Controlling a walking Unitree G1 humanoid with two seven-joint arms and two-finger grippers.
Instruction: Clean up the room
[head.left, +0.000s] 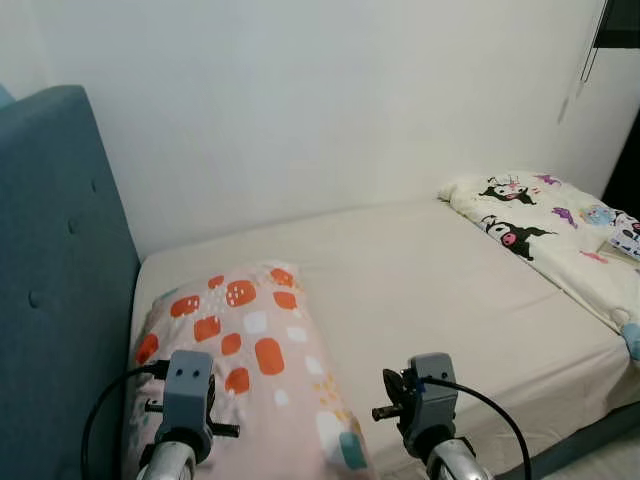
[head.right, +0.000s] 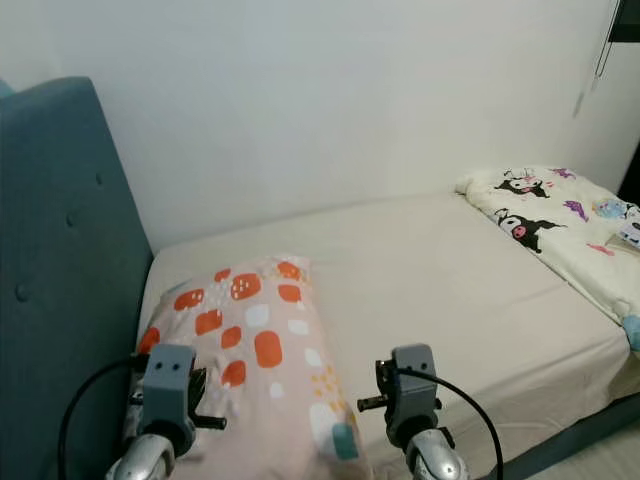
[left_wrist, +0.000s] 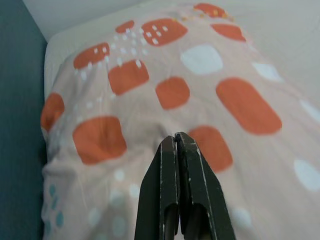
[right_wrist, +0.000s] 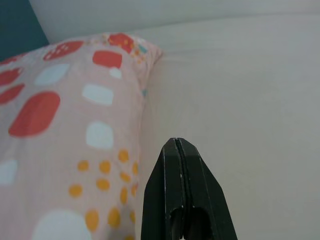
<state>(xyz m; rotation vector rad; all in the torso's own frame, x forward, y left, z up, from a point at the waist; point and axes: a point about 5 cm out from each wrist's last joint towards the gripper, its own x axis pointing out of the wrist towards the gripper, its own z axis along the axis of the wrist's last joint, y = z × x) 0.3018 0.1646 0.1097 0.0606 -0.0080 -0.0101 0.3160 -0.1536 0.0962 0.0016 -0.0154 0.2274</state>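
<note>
The left tool (left_wrist: 176, 137) has its two black fingers pressed tight together, with nothing between them. It hangs just over the pink pillow (head.left: 250, 350), above the orange and white spots. If the tips touch the cloth, I cannot tell.

The right tool (right_wrist: 177, 142) is pressed tight together too and holds nothing. It hangs over the bare cream sheet (head.left: 440, 290), just beside the long side of the pillow.

The pillow lies at the head end of the bed, close to the tall blue headboard (head.left: 60, 280). Its far corner points toward the white wall (head.left: 330, 100).

At the far right end of the bed lies a folded white blanket (head.left: 545, 225) with black cartoon animals on it. It sits well apart from the pillow and both tools.

Between the pillow and the blanket the sheet is flat and bare, so there is lots of open room there. The near edge of the bed runs along the lower right, with a dark bed frame (head.left: 590, 435) under it.
</note>
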